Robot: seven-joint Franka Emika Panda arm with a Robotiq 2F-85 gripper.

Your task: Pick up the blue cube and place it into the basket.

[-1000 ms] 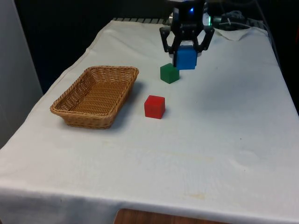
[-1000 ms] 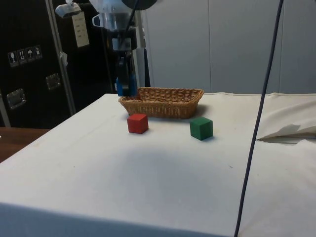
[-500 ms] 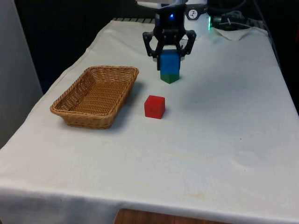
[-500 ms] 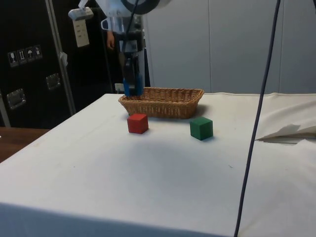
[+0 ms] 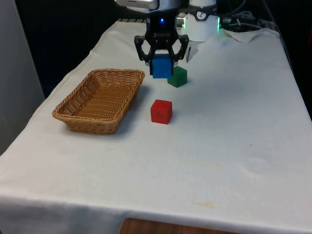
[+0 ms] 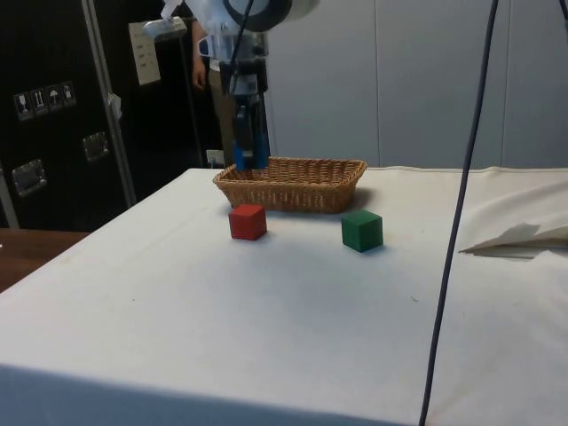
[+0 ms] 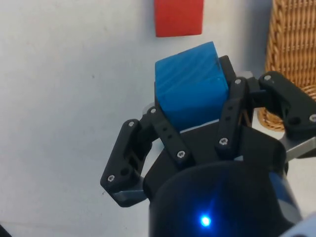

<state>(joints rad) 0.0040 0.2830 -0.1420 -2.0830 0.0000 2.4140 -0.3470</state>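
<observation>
Above the white tablecloth [image 5: 234, 146], just off the far corner of the woven wicker basket [image 5: 100, 100], the black two-finger gripper [image 5: 161, 66] was held clear of the table with the small blue cube [image 5: 161, 67] clamped between its fingers [image 7: 165, 133]. The fingers were closed onto opposite faces of the cube, as was seen plainly in the wrist view, where the blue cube [image 7: 191, 84] was pinched between them. In the front view the cube was seen to the right of the basket's rim and not over its hollow. A green cube [image 5: 178, 77] was set on the cloth just beyond the gripper on the front view's right, and a red cube [image 5: 161, 111] was set nearer the camera, beside the basket. In the side view the gripper [image 6: 249, 160] was seen above the basket's [image 6: 293, 185] near edge.
</observation>
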